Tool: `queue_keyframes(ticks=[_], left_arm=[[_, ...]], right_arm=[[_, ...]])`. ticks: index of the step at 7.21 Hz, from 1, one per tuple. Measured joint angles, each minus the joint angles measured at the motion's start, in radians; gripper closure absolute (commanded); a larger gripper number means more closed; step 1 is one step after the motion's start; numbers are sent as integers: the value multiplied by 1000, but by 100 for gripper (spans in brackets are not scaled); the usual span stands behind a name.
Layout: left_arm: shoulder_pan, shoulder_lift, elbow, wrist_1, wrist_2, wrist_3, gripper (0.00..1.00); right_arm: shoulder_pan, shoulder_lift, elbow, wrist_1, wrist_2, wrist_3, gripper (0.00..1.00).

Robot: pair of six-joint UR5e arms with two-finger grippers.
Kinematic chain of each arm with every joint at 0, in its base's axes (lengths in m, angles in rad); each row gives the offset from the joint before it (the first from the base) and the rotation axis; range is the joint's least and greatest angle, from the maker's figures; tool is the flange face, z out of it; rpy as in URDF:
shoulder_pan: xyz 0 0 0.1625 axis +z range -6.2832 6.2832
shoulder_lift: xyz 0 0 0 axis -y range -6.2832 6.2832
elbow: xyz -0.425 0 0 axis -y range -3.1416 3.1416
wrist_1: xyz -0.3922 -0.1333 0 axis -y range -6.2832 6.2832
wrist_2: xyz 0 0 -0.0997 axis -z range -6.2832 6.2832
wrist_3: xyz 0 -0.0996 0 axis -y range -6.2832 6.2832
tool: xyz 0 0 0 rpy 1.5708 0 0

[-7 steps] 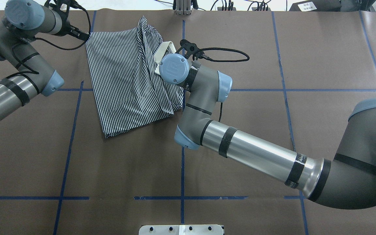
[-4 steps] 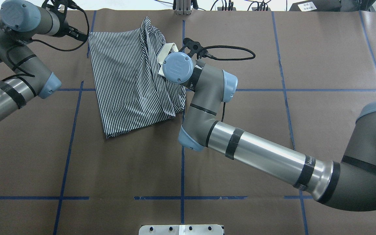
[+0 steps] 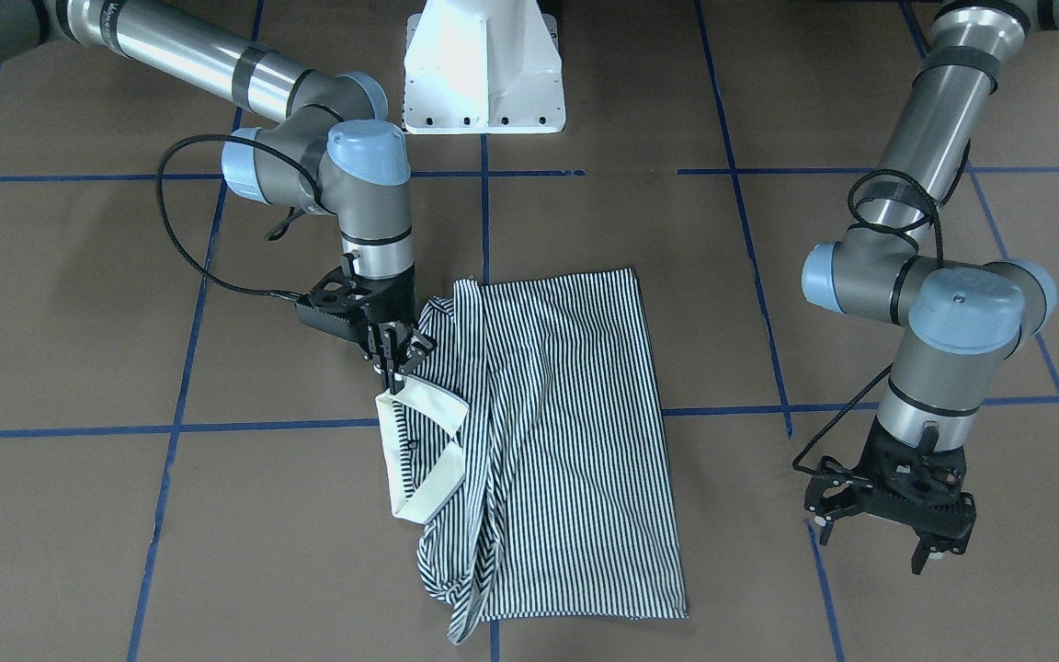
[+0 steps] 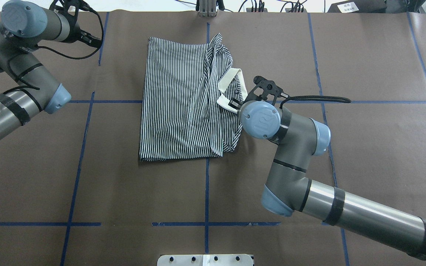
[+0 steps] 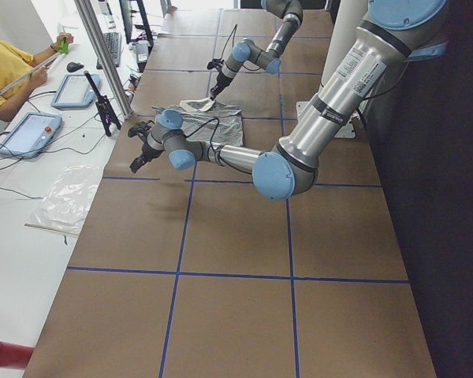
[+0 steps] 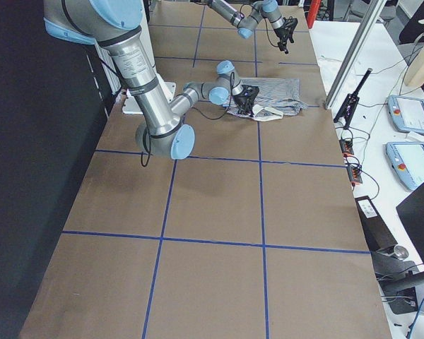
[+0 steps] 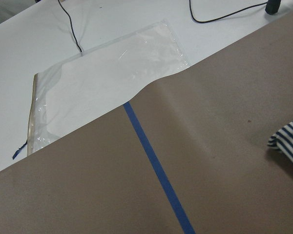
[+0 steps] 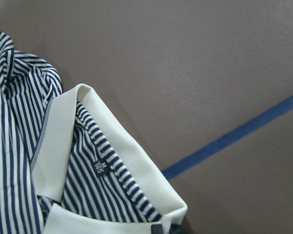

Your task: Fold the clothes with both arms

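Observation:
The striped polo shirt (image 4: 183,99) lies folded into a rough rectangle in the middle of the brown table cover, its cream collar (image 4: 229,88) on its right edge. My right gripper (image 3: 393,370) is shut on the collar's (image 3: 419,450) upper rim and holds it slightly raised. In the right wrist view the collar (image 8: 127,161) and its neck label fill the lower left. My left gripper (image 3: 870,550) hangs open just above the table, well clear of the shirt (image 3: 566,432). Only a corner of the shirt (image 7: 290,141) shows in the left wrist view.
The white pedestal base (image 3: 483,74) stands on the near side of the shirt. Blue tape lines (image 4: 206,192) grid the cover. A clear plastic bag (image 7: 107,73) lies on the white table beyond the far edge. A person (image 5: 8,67) sits there by tablets (image 5: 27,132).
My right gripper has dragged the shirt by its collar to the right, away from the left gripper, and the shirt now lies squarer. The left arm has barely moved.

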Motion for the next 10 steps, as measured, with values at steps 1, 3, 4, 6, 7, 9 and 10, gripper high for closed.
queue_keyframes(ticks=[1, 3, 4, 6, 7, 9, 10], left_arm=[[6, 3, -8, 0, 0, -1, 0], [13, 18, -31, 0, 0, -2, 0], [15, 23, -37, 0, 0, -2, 0], [17, 26, -38, 0, -1, -2, 0], [17, 27, -39, 0, -5, -2, 0], [17, 27, -39, -1, -19, -6, 0], [17, 27, -39, -1, -22, -10, 0]], right_arm=[[-19, -53, 50, 0, -18, -2, 31], [-39, -92, 78, 0, -32, -29, 0], [-42, -97, 98, 0, -31, -82, 0], [-47, -93, 146, -18, -19, -212, 0], [-60, -78, 161, -61, -19, -246, 0], [-121, -25, 176, -177, -40, -276, 3], [-156, 1, 179, -221, -77, -316, 24]])
